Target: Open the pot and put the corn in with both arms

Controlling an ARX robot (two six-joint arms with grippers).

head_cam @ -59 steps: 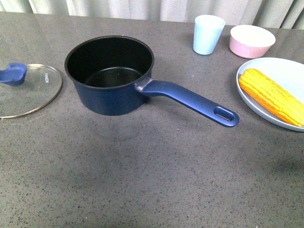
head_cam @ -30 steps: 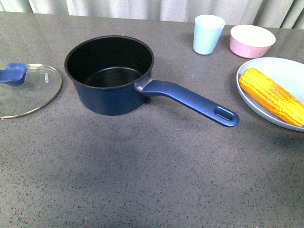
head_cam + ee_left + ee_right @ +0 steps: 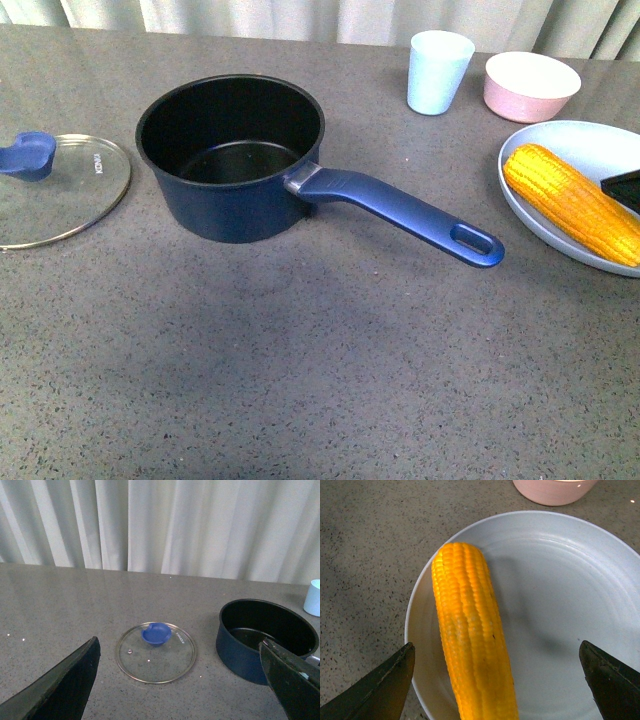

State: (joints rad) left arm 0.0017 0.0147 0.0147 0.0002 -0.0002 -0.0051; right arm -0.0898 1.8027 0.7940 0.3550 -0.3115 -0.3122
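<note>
at plate (image 3: 560, 580) edge — right gripper (image 3: 496, 646) spread wide over corn (image 3: 470, 630); left gripper (image 3: 178, 642) spread too, lid (image 3: 150, 666) beside uncovered pot (image 3: 240, 655).

We found all three views bright and evenly lit, the light soft and coming from above. A broad, faint shadow lay on the table (image 3: 300, 390) toward its near edge. Small white glints dotted the glass lid (image 3: 156, 655). The corn (image 3: 470, 640) threw a soft shadow on the plate (image 3: 580, 570). The left fingers (image 3: 65, 685) and right fingers (image 3: 375, 690) looked dark and blurred; everything else was sharp.
</note>
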